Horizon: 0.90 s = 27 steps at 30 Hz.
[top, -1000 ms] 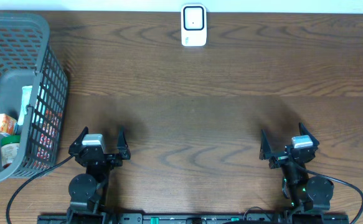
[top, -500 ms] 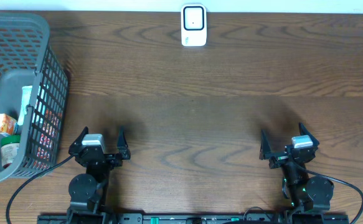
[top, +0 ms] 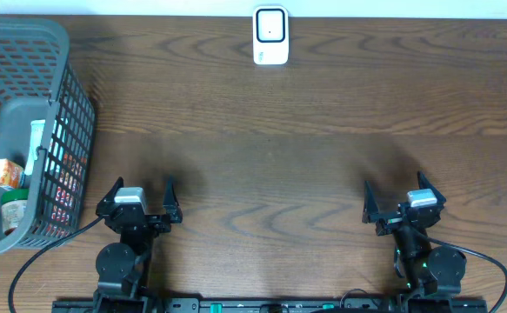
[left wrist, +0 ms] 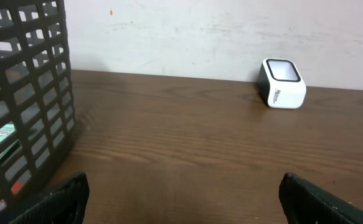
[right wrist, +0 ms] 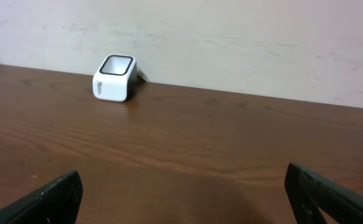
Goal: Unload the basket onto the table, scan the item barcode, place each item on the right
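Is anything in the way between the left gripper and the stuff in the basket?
Yes: the basket's mesh wall stands between the left gripper and the orange carton inside, so it needs reaching from above. Nothing visible stands between basket and scanner.

A small white scanner (top: 270, 36) with a dark-framed window on its face is placed at the far edge of the table (top: 323, 174), near the middle. It is seen standing upright, and its window face is tilted a little upward. The items are kept inside a grey basket (top: 27, 39) at the left side, well apart from the scanner. An orange carton (top: 6, 175), a jar (top: 14, 211) with a greenish top and a pale green packet (top: 36, 148) are found there, close together by the basket's right wall.
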Motion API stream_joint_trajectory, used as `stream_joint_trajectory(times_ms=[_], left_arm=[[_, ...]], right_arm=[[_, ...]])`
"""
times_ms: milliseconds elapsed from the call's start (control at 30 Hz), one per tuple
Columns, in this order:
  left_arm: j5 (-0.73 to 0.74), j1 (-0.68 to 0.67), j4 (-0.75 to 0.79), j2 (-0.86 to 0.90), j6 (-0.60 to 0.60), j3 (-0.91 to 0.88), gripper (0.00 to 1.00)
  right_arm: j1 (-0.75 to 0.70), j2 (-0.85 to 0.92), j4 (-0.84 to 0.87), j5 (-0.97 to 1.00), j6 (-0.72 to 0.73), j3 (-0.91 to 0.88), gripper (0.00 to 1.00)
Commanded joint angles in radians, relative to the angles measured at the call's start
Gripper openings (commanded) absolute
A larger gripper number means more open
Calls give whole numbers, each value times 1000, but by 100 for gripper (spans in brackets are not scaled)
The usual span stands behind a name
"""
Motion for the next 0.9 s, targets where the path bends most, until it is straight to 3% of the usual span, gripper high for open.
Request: stream_joint_trajectory(times_ms=[0, 867], left_arm=[[2, -3, -15, -8, -2, -34, 98], [2, -3, -15, -8, -40, -34, 98]], right_arm=[[10, 1, -5, 1, 12, -2, 99], [10, 2, -5, 1, 12, -2, 99]])
